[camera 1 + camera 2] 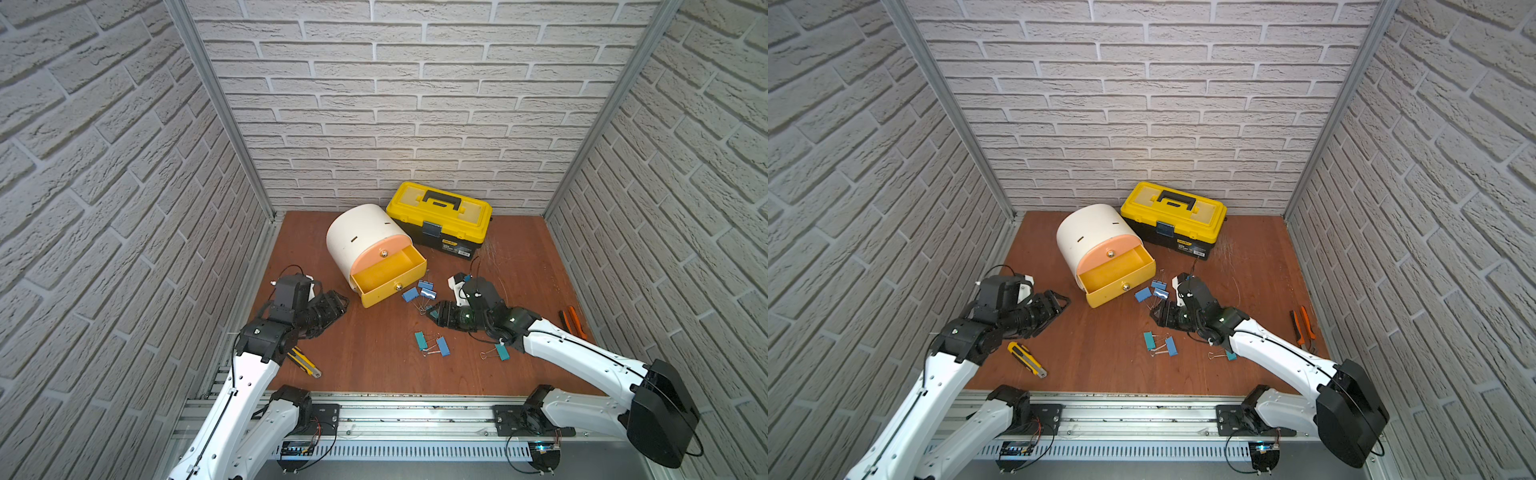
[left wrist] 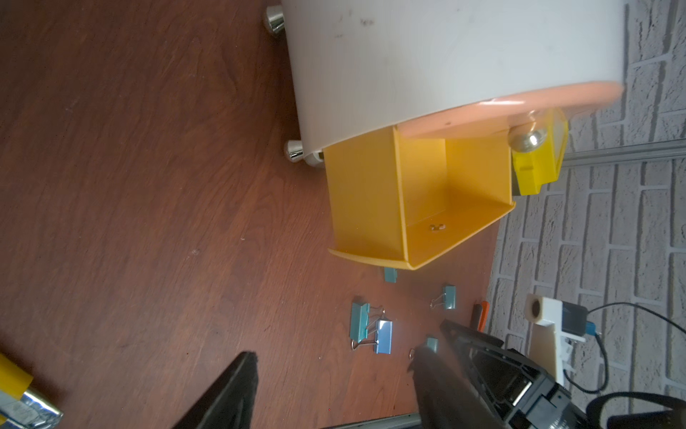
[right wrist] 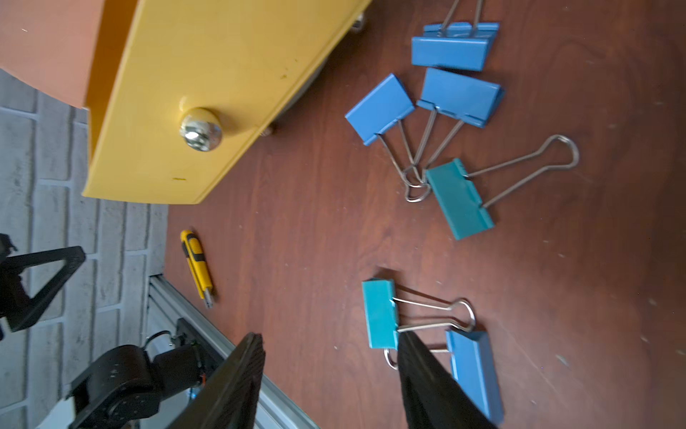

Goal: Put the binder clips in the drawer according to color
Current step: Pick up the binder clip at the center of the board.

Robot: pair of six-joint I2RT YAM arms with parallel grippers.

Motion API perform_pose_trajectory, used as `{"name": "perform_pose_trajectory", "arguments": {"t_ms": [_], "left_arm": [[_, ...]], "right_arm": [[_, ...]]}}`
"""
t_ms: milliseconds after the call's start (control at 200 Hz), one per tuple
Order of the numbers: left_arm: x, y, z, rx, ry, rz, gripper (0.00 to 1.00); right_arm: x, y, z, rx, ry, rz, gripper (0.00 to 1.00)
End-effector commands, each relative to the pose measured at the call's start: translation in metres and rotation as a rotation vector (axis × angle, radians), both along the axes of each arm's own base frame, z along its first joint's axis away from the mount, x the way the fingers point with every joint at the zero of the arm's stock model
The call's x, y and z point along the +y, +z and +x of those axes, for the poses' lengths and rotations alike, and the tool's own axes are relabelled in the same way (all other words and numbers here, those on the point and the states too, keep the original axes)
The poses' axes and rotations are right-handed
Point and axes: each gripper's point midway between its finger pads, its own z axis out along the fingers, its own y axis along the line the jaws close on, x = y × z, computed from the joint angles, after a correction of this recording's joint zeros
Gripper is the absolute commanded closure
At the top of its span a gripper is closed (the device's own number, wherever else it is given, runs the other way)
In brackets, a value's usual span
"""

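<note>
Close to the table's front edge, two binder clips point(image 1: 443, 345), teal and blue, lie with their wire handles tangled. A lone teal clip point(image 1: 502, 351) sits just beside the right arm. Just beyond, the right gripper point(image 1: 434, 312) hangs low, jaws apart with nothing between them. The left gripper point(image 1: 338, 305), likewise parted and empty, hovers toward the left edge. Farther in, blue clips point(image 1: 428, 294) cluster just beside the front of the yellow drawer point(image 1: 384, 296), which stands pulled out of the white cabinet point(image 1: 357, 232) toward the far edge. I judge the next pick goes best on a clip's folded body, since the loops interlock. Take one colour at a time, and confirm the open drawer suits that colour before letting go.
</note>
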Motion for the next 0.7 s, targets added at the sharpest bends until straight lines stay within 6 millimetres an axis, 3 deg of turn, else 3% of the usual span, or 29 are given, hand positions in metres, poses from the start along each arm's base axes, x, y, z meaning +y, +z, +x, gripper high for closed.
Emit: {"name": "perform_pose_trajectory", "arguments": {"t_ms": [0,235,430,695], "left_arm": [[0.000,-0.011,-0.004,0.004,0.008,0.019,0.30],[-0.005,-0.036,-0.019,0.034,-0.003,0.041,0.30],[-0.007,-0.049,-0.027,0.053,-0.004,0.051,0.30],[-0.005,-0.050,-0.030,0.055,0.003,0.068,0.30]], "right_arm": [[-0.023,-0.015,-0.016,0.037,0.030,-0.154,0.42],[-0.026,-0.035,-0.032,0.097,0.094,-0.231,0.47],[-0.007,-0.038,-0.039,0.090,0.176,-0.285,0.50],[0.024,-0.042,-0.039,0.050,0.247,-0.389,0.51]]}}
